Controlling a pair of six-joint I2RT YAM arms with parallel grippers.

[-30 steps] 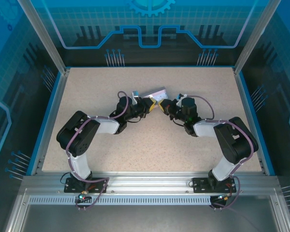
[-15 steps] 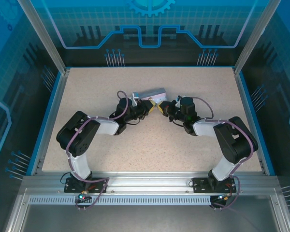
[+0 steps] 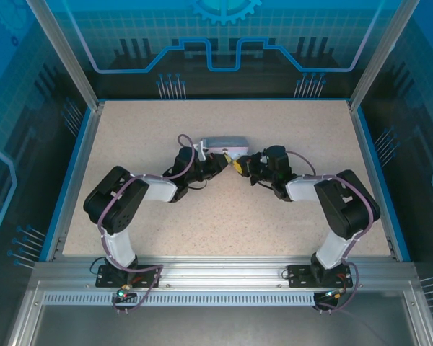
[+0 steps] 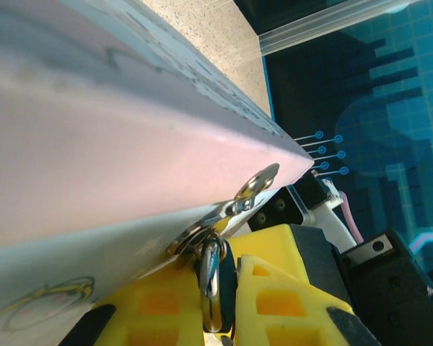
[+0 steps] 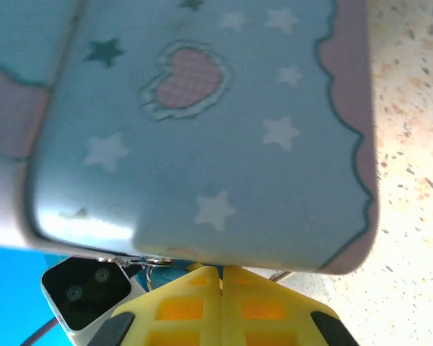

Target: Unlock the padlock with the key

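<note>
Item: lock-opening station, mid-task. Change noted over the past second: the tin point(image 3: 225, 143) has swung from a tilt to nearly level and sits slightly nearer the arm bases; both wrists have closed in beneath it, the right arm edging leftward. Neither jaw setting has altered, so this reads as realignment, not a turn of the key; unlocking not yet achieved. Left gripper point(image 4: 224, 310): yellow ribbed plastic pads clamped on a thin bright metal loop, taken to be the padlock point(image 4: 210, 274), which hangs from the tin's hasp point(image 4: 257, 185), a small stamped eyelet at the lid edge; the padlock's body is hidden between the pads. Right gripper point(image 5: 221, 295): yellow pads pressed fully together just under the tin's rim. Key: not distinguishable; whether it is pinched there cannot be told. Tin: rectangular, rounded corners, smooth glossy sheet metal, pale blue with pink scalloped border, white stars and a heart. Table point(image 3: 159, 122): matte, speckled beige, stone-like surface.
</note>
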